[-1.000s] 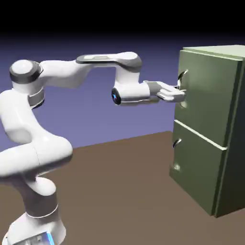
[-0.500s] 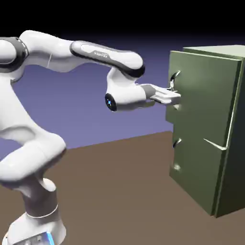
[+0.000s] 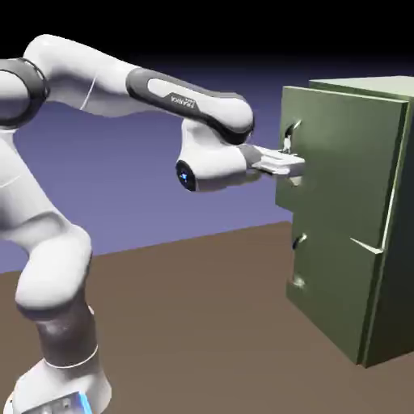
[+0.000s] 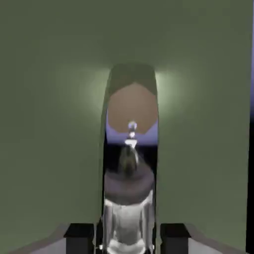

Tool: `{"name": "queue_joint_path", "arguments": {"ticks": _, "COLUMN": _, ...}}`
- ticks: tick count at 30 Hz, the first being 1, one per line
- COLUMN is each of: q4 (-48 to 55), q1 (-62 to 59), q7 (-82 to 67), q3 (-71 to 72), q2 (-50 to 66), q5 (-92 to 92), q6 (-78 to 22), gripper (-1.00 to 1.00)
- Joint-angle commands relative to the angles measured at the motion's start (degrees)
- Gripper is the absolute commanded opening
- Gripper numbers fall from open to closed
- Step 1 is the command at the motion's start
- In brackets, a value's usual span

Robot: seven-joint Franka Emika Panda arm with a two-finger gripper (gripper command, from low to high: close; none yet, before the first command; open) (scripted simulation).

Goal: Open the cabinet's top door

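Top door just ajar, my gripper at its handle.
At the right of the exterior view I have the cabinet point(image 3: 396, 202), its top door point(image 3: 348, 154) standing slightly proud at the handle edge; the lower door point(image 3: 333, 291) looks closed beneath it. My arm point(image 3: 182, 97) spans the upper left, ending in the gripper point(image 3: 285, 165) right of centre. In the hand view, its fingertips flank the shiny handle point(image 4: 127, 221) at bottom centre, and I read them as clamped on it. I'd call the opening begun, with most of the swing left.
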Motion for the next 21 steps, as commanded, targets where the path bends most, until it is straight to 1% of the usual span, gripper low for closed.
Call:
{"name": "queue_joint_path", "arguments": {"ticks": 1, "q4": -0.1, "q1": 2.1, "q7": -0.5, "q3": -2.1, "q2": 0.0, "q5": 3.1, "q6": 0.0, "gripper": -1.0}}
{"name": "queue_joint_path", "arguments": {"ticks": 3, "q4": -1.3, "q1": 6.0, "q7": 0.9, "q3": -6.1, "q2": -0.8, "q5": -0.2, "q6": -0.3, "gripper": -1.0}}
{"name": "queue_joint_path", "arguments": {"ticks": 10, "q4": -7.4, "q1": 11.4, "q7": 13.6, "q3": -13.6, "q2": -6.3, "q5": -17.6, "q6": -3.6, "gripper": -1.0}}
{"name": "queue_joint_path", "arguments": {"ticks": 21, "q4": -15.4, "q1": 15.1, "q7": 30.3, "q3": -25.2, "q2": -14.4, "q5": -45.0, "q6": -12.5, "gripper": -1.0}}
